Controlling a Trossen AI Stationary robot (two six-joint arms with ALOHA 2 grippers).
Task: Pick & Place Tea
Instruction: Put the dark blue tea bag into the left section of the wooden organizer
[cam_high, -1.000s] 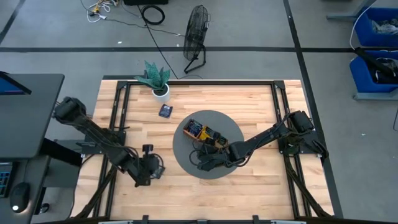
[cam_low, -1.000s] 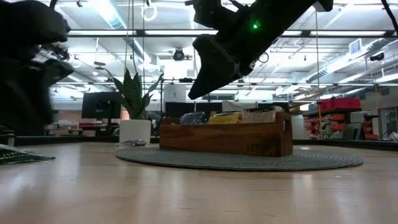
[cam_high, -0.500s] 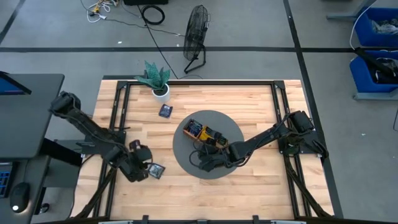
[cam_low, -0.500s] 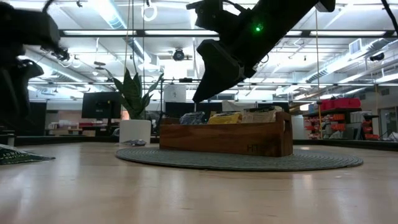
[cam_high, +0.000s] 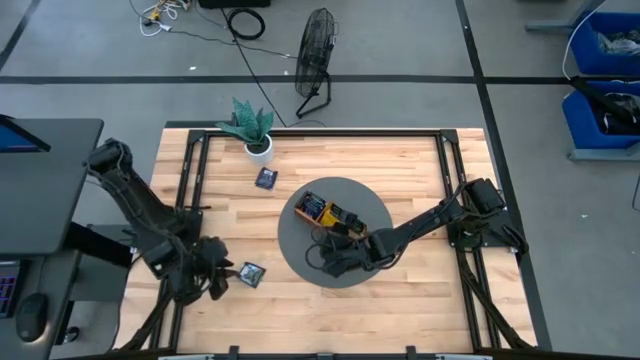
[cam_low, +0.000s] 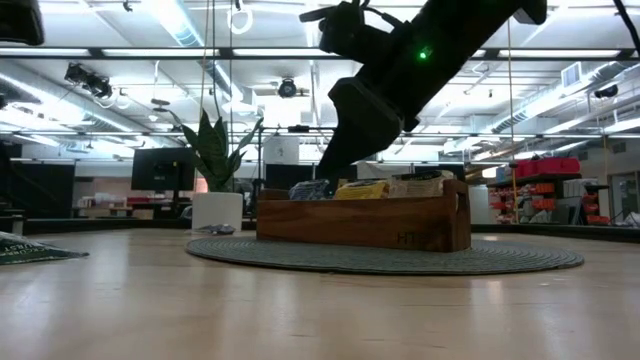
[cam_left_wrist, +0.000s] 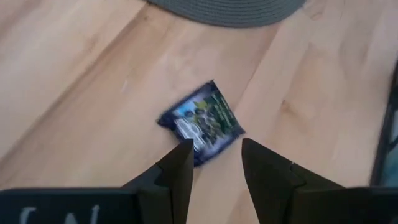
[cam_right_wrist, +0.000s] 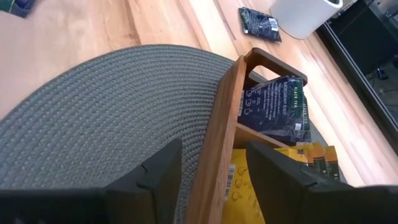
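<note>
Tea sachet (cam_high: 251, 272) now lies free on the table at eight o'clock from the mat (cam_high: 300, 250); my left gripper (cam_left_wrist: 214, 163) has backed off, fingers apart, empty. Right gripper (cam_right_wrist: 211, 163) hovers open over the tray (cam_right_wrist: 217, 134).
</note>
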